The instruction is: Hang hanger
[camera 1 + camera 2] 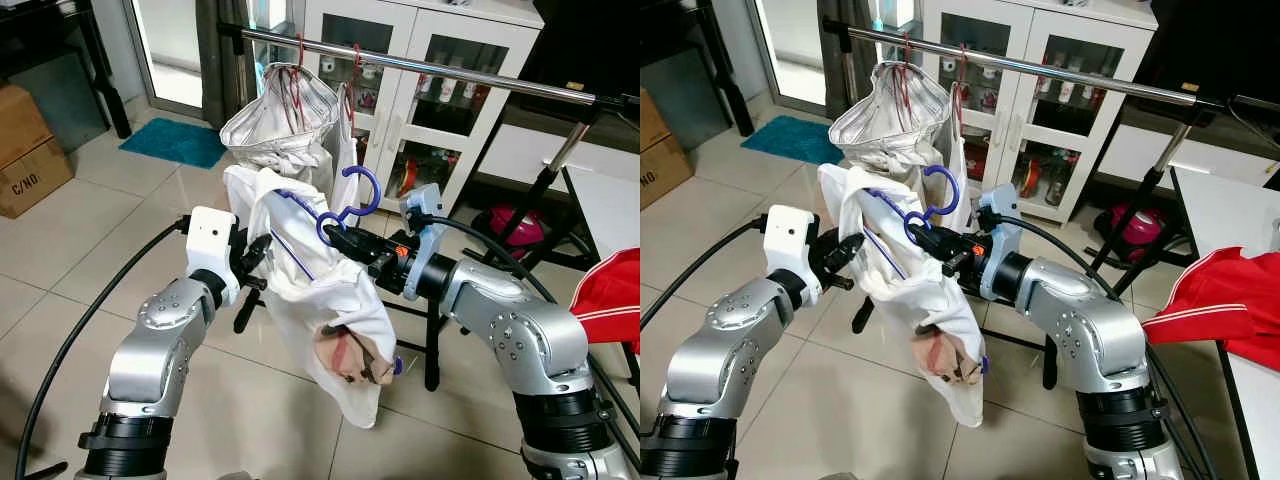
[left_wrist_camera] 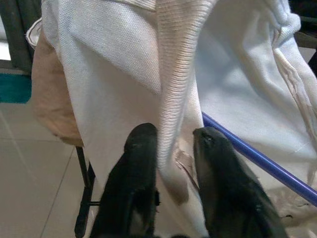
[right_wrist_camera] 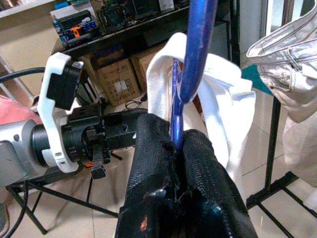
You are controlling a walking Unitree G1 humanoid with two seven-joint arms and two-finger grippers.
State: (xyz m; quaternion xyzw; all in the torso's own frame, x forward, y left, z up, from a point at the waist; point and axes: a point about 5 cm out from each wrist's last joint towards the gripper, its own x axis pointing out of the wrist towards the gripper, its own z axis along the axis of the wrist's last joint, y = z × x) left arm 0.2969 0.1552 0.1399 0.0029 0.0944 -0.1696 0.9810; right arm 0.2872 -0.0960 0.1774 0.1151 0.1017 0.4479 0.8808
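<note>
A blue plastic hanger (image 1: 362, 190) carries a white shirt (image 1: 330, 290) with a tan patch near its hem, held in mid-air between my arms. My right gripper (image 1: 335, 238) is shut on the hanger's neck just below the hook; the right wrist view shows its fingers (image 3: 153, 148) clamping the blue stem (image 3: 198, 49). My left gripper (image 1: 262, 250) is open around a ribbed fold of the shirt (image 2: 173, 74), with the hanger's blue bar (image 2: 257, 158) just beyond. The metal rail (image 1: 450, 72) runs above and behind, and the hook sits well below it.
A pale garment (image 1: 290, 110) hangs on red hangers at the rail's left part. Behind stands a white glass-door cabinet (image 1: 470, 50). The rack's black legs (image 1: 432, 340) are under the shirt. A cardboard box (image 1: 30, 150), a teal mat (image 1: 175, 140) and a red cloth (image 1: 610, 290) lie around.
</note>
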